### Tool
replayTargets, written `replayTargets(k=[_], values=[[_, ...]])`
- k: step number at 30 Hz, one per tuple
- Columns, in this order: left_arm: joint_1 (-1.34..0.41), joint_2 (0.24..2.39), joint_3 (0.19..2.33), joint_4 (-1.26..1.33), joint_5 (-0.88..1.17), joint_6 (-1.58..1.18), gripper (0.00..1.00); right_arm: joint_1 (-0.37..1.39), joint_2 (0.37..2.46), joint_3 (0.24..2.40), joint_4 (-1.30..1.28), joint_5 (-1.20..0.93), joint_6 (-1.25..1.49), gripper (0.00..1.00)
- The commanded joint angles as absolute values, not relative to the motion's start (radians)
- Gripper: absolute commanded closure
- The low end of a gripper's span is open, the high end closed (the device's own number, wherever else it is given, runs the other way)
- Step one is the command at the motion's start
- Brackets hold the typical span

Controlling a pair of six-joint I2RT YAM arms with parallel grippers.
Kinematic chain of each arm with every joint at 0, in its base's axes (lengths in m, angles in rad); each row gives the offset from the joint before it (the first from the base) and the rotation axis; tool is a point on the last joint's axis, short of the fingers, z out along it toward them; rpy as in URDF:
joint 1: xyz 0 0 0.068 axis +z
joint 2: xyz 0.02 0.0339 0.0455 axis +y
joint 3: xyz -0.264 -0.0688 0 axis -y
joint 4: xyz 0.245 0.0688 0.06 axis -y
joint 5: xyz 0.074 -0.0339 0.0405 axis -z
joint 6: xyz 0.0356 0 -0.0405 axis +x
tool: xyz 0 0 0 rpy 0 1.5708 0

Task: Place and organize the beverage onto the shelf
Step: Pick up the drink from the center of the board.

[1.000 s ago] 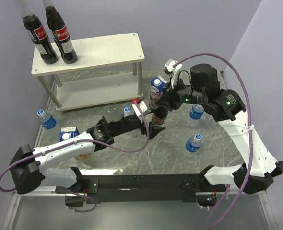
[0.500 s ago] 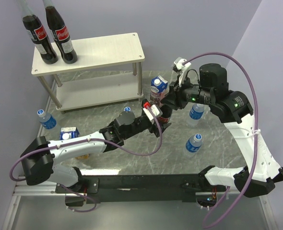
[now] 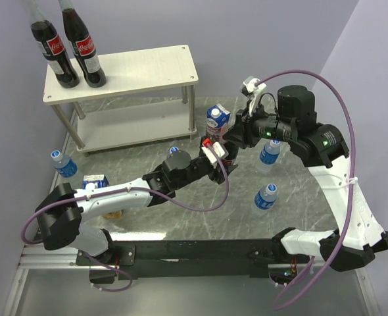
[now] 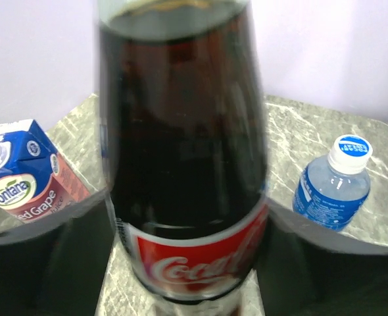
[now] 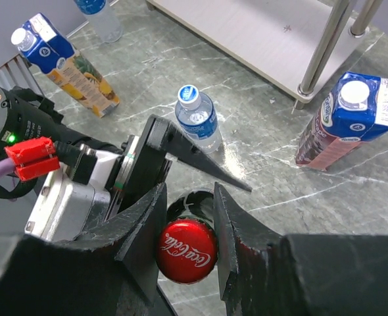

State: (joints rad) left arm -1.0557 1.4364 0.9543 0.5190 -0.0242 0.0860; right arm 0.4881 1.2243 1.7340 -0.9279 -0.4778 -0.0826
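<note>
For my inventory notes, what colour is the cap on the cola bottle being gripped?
Red with white script; the cap shows best in the right wrist view.

Grey marbled table (image 3: 246, 224) — white-veined, glossy — against plain lilac walls (image 3: 260, 39).

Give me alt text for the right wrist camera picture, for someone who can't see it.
The right hand grips a cola bottle by its top, red cap facing the camera, while the left hand flanks the bottle lower down. Around it on the table stand a water bottle, a purple juice carton by the shelf, and a yellow carton.
</note>
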Motion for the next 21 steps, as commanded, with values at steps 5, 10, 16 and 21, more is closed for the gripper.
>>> replayTargets(k=[5,10,16,21], values=[[-1.062,1.453,1.040,0.526,-0.011,0.107,0.66,0.469,1.174,1.764,-0.747,-0.545,-0.046,1.00],[-1.062,1.428,1.031,0.546,-0.008,0.081,0.99,0.462,1.167,1.744,-0.735,-0.538,-0.046,1.00],[-1.062,1.379,1.020,0.537,-0.035,0.031,0.99,0.457,1.134,1.684,-0.689,-0.592,-0.058,0.57],[-1.062,1.338,1.012,0.525,-0.037,0.025,0.99,0.456,1.131,1.704,-0.698,-0.592,-0.071,0.26]])
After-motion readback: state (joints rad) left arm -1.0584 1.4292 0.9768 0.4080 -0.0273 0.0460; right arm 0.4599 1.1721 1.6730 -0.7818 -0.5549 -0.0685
